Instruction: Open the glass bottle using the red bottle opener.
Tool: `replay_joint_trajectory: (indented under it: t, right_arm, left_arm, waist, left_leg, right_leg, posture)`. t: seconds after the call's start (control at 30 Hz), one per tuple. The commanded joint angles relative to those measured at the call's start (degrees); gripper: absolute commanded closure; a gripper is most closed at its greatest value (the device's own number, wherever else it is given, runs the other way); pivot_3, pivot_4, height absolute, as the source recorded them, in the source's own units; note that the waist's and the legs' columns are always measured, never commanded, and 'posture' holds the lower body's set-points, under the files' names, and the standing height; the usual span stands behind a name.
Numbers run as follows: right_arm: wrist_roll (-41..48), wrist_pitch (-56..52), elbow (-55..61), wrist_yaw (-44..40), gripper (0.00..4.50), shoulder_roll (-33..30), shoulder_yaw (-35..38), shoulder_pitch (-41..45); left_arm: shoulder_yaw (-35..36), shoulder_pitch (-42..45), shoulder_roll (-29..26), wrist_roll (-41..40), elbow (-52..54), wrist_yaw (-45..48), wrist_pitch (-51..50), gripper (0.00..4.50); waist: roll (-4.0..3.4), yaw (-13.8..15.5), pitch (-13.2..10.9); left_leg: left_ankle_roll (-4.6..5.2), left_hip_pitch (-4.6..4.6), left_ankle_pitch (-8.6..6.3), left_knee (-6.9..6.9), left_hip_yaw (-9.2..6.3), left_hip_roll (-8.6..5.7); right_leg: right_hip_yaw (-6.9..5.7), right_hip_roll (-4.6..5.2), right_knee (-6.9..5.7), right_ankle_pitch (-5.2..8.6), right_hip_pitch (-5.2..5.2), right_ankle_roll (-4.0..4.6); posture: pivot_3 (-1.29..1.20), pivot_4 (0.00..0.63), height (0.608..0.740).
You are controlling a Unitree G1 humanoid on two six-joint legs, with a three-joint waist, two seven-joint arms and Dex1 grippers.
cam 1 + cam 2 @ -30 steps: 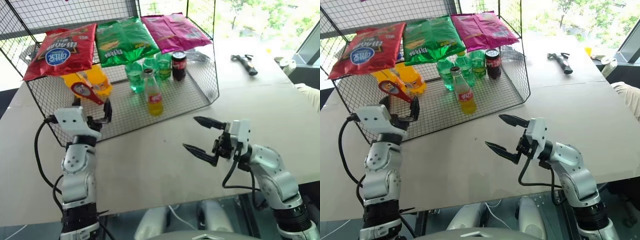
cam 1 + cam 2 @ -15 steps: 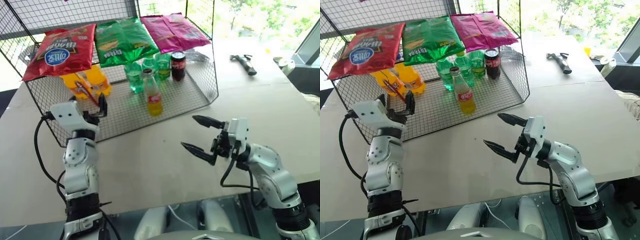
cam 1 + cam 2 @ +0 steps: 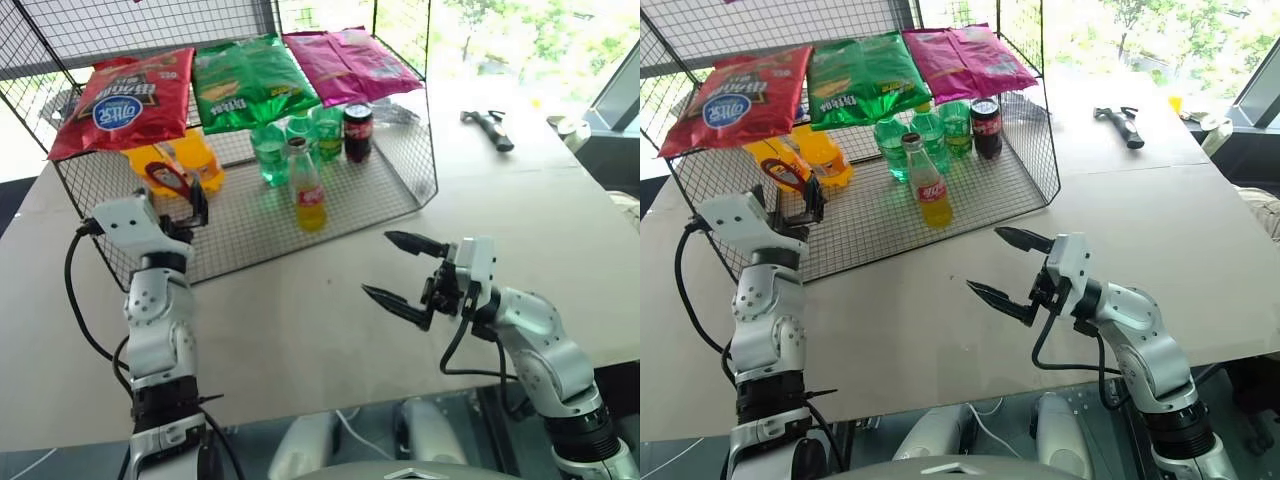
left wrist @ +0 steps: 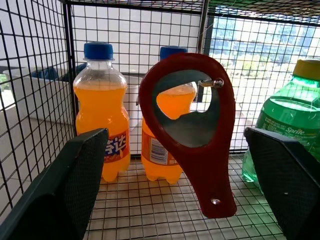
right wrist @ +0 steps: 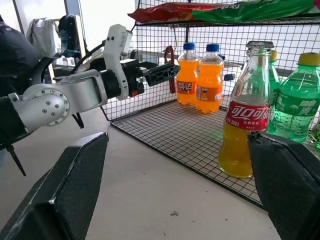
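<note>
Both our grippers stand open and hold nothing; the opener hangs on the wire rack, the bottle stands on its grid floor.

Left of centre in the head view, our left gripper (image 3: 180, 205) sits spread just short of the small flat red bottle opener (image 4: 192, 132), which hangs by its ring from a hook. The slim glass bottle of yellow-orange drink (image 3: 307, 188), red-labelled and capped, stands upright in the upper middle, before the green plastic bottles (image 3: 268, 155). Our right gripper (image 3: 405, 273) hovers spread at lower right over the tan table (image 3: 520, 210).
</note>
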State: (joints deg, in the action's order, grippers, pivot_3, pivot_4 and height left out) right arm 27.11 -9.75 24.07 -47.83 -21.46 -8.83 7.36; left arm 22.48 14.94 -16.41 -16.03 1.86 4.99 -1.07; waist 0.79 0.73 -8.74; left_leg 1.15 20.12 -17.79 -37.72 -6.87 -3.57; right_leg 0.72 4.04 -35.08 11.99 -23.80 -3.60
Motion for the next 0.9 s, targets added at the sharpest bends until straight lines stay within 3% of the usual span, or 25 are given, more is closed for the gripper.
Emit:
replay_joint_trajectory:
  t: [0.03,0.63,0.73,0.9]
  right_arm:
    - [0.2,0.9,2.5,0.2,0.03,0.2,-0.1,0.2]
    - [0.1,1.0,2.6,1.0,0.03,0.4,-0.3,0.4]
    - [0.1,1.0,2.5,1.1,0.00,0.4,-0.4,0.5]
    - [0.2,0.8,2.5,1.2,0.00,0.6,-0.4,0.7]
  left_arm:
    - [1.4,1.3,-1.2,-0.5,-0.3,0.1,1.4,0.00]
    - [2.1,5.7,-2.7,-1.7,-6.3,1.6,3.9,0.00]
    - [2.2,6.1,-2.7,-1.8,-6.9,2.0,4.5,0.73]
    - [2.3,6.3,-2.7,-2.3,-7.5,2.6,5.0,2.73]
  waist:
    - [0.01,0.0,0.0]
    - [0.08,0.0,0.0]
    - [0.08,0.0,0.0]
    - [0.08,0.0,0.0]
  left_leg:
    - [0.00,0.00,0.00,-0.03,0.00,0.00]
    - [-0.01,-0.02,0.00,-0.62,-0.01,-0.10]
    - [-0.01,-0.02,0.00,-0.62,-0.01,-0.10]
    - [-0.01,-0.02,0.00,-0.62,-0.01,-0.10]
  right_leg:
    - [0.00,-0.01,-0.03,0.00,0.00,0.00]
    - [0.05,0.02,-0.70,0.00,0.01,0.00]
    - [0.06,0.02,-0.70,0.00,0.01,0.00]
    - [0.06,0.02,-0.71,0.00,0.01,0.00]
  posture:
    - [0.00,0.150,0.740]
    - [0.00,0.150,0.740]
    - [0.00,0.150,0.740]
    - [0.00,0.150,0.740]
